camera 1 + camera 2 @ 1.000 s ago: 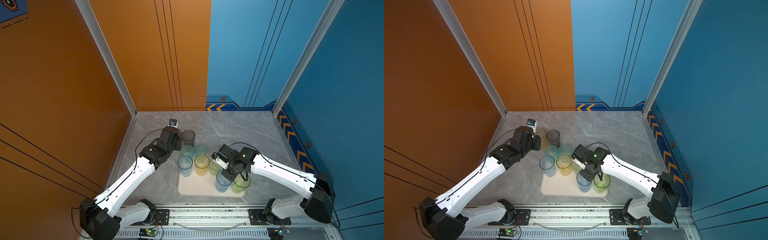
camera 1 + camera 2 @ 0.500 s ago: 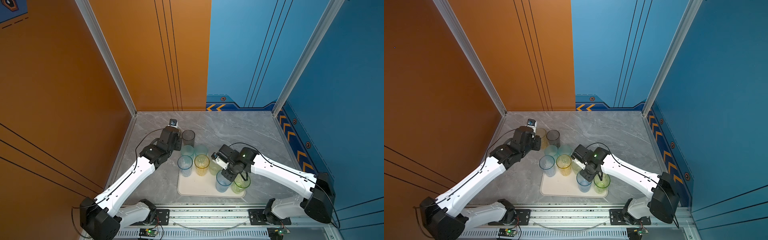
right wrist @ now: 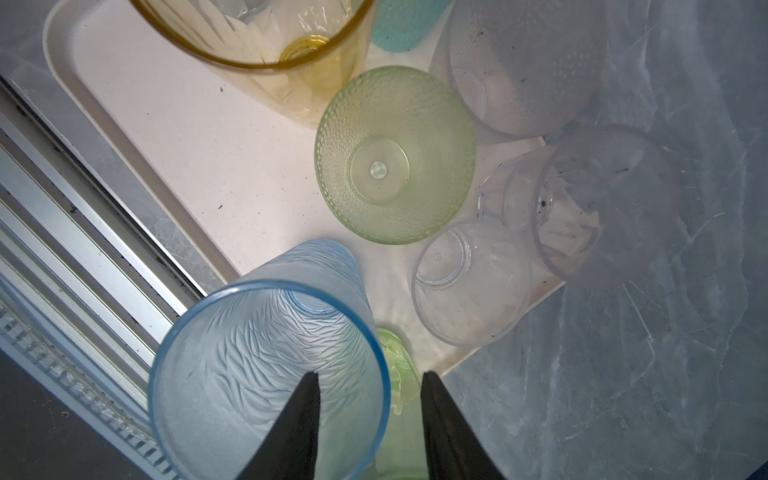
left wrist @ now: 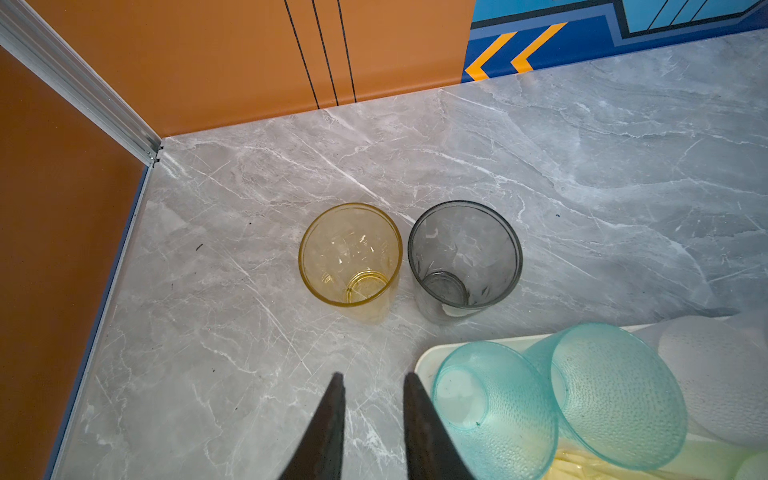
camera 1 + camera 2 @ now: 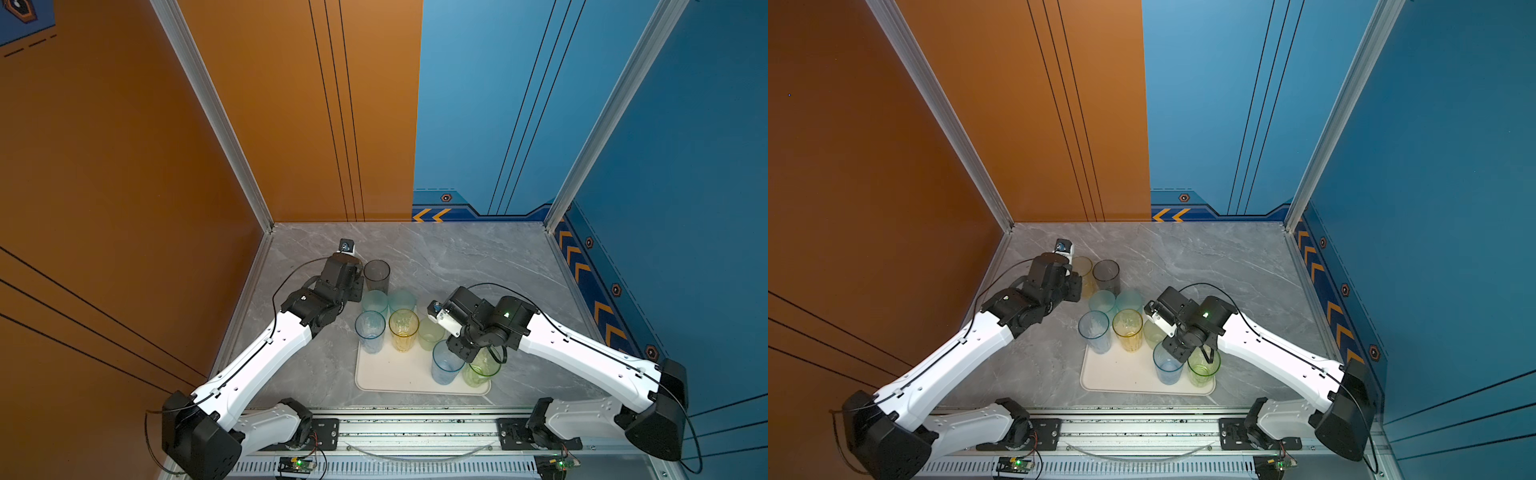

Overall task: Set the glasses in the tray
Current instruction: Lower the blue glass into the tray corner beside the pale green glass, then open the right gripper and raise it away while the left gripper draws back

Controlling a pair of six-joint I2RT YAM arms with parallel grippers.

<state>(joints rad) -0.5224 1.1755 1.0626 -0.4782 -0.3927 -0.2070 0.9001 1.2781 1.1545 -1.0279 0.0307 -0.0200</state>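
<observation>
The cream tray (image 5: 399, 376) holds several glasses. My right gripper (image 3: 370, 374) is open over its near right corner. One finger is inside the tall blue glass (image 3: 266, 357) and the other is outside its rim, above the green glass (image 5: 482, 370). Neither finger presses the rim. A yellow glass (image 4: 350, 255) and a smoke-grey glass (image 4: 464, 255) stand upright on the marble beyond the tray's far left corner. My left gripper (image 4: 372, 376) hangs short of them with a narrow gap between its fingers and nothing in it.
Two teal glasses (image 4: 494, 399) stand at the tray's far left edge beside my left fingers. A pale green glass (image 3: 395, 153) and clear ones (image 3: 471, 282) crowd the tray's right side. The orange wall and its corner post (image 4: 83, 95) are close behind the left arm.
My right jaws have spread apart from the blue glass's wall, letting it go. My right arm has risen slightly, my left arm has stayed nearly still, and the left jaws have not changed.
</observation>
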